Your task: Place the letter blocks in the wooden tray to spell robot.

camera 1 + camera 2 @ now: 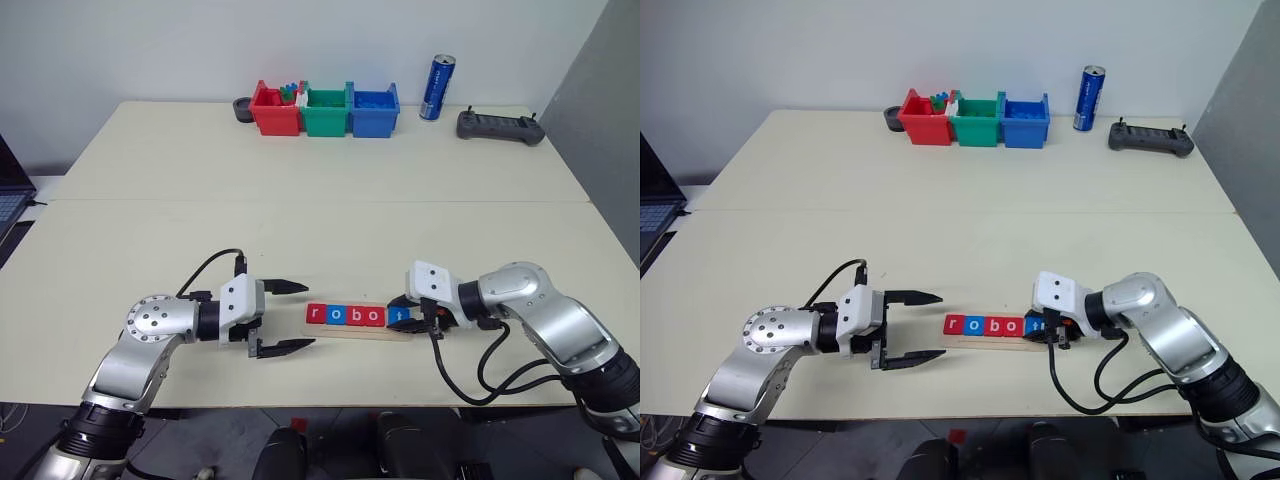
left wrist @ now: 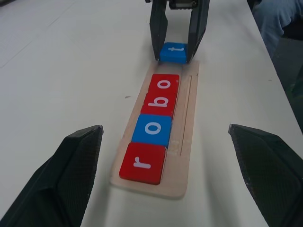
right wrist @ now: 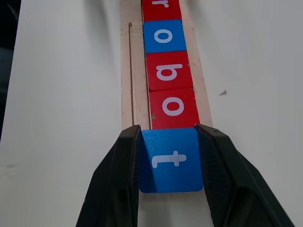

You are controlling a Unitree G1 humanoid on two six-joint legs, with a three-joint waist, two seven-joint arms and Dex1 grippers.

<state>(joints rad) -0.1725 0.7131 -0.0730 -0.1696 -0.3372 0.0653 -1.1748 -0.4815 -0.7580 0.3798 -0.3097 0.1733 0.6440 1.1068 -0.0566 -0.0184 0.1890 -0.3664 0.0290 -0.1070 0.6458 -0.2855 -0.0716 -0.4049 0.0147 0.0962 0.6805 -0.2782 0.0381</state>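
Four letter blocks already lie in a row on the wooden tray (image 1: 365, 331) near the front edge of the cream table (image 1: 320, 210): a red r block (image 2: 142, 162), a blue o block (image 2: 152, 129), a red b block (image 2: 159, 101) and a red o block (image 2: 164, 84), edge to edge and reading r-o-b-o from the robot's left to its right. The fifth tile, the blue t block (image 3: 170, 160), is just off the right end of that row, with a gap between it and the red o, and it is pinched between the two black fingers of the right gripper (image 3: 169, 177). That gripper's fingers are closed partway, pressing on the tile's two opposite edges, with the gripper reaching in from the tray's right end. Whether the t lies flat in the groove or is held slightly above it cannot be told.

The left gripper (image 1: 285, 317) hovers just beside the tray's left end, pointing along it, its fingers spread wide and holding nothing.

At the far side of the table stand a red bin (image 1: 274, 110), a green bin (image 1: 326, 112) and a blue bin (image 1: 373, 112) side by side, with a blue drink can (image 1: 437, 88) and a dark handheld controller (image 1: 500, 127) further right.
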